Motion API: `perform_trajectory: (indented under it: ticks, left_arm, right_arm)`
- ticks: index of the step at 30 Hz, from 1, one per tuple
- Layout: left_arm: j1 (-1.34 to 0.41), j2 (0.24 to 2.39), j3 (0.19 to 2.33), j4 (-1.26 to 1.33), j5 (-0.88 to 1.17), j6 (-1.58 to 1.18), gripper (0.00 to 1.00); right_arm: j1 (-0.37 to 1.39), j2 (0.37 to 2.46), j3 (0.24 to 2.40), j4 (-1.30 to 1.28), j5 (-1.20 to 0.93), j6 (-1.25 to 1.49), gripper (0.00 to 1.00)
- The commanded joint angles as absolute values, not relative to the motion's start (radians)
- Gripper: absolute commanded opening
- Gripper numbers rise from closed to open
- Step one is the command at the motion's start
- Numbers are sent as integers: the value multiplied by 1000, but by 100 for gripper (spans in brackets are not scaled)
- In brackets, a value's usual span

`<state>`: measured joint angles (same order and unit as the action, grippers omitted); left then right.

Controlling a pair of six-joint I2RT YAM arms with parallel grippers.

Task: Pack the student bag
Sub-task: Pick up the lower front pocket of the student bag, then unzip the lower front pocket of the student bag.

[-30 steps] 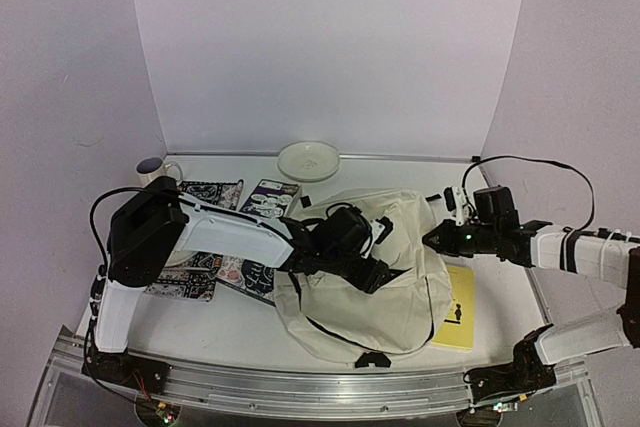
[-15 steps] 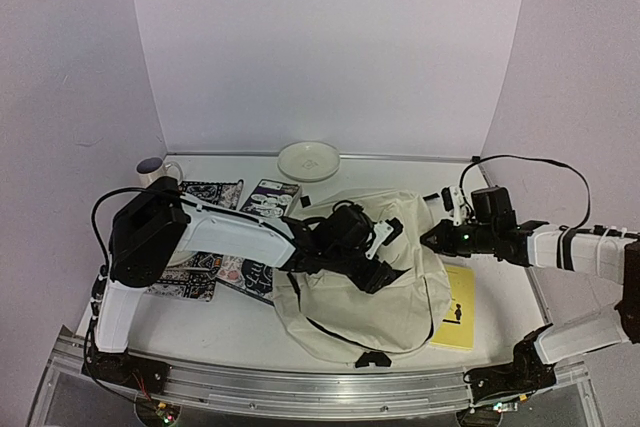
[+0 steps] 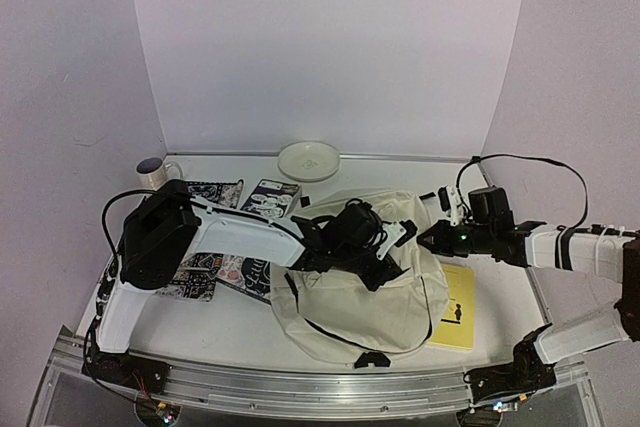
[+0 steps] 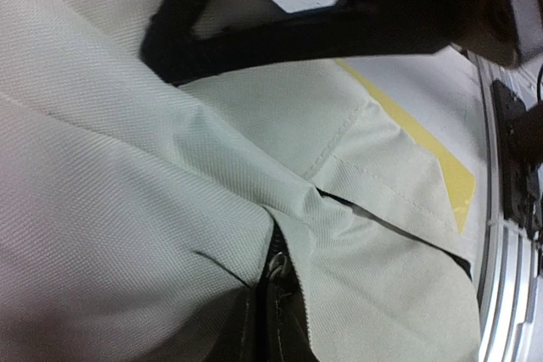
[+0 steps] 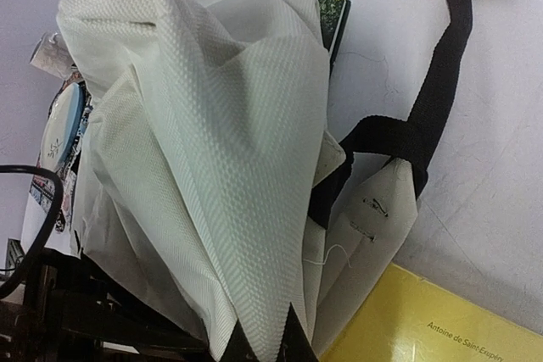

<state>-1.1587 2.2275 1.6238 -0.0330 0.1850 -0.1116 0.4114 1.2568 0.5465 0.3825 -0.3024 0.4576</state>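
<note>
White tabletop (image 3: pixel 235 322) between lilac walls carries the student bag (image 3: pixel 350 307), slumped at the middle with its cream fabric rumpled. The left gripper (image 3: pixel 388 249) lies on the bag's upper part, its jaws closed down in a dark slit in the cloth. The right gripper (image 3: pixel 426 238) pinches the bag's upper right edge, its 2 fingers tight together on the fabric. A yellow book (image 3: pixel 458 319) lies just beside the bag's right side. A plate (image 3: pixel 308 160) and a mug (image 3: pixel 152 170) sit near the far edge.

White arms (image 3: pixel 240 232), black joints (image 3: pixel 155 237), cables (image 3: pixel 520 157).
</note>
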Motion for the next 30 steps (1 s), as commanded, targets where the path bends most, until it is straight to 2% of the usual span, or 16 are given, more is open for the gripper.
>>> perform_trajectory:
  ticks: [1,30]
  left_arm:
    - [-1167,2205,1631,-6,208,-100,0]
    - [-1142,1916,1353,-156,-104,-123,0]
  right_arm:
    - [425,1253,565,430,-324,458,0]
    - [404,1224,600,345,-123,419,0]
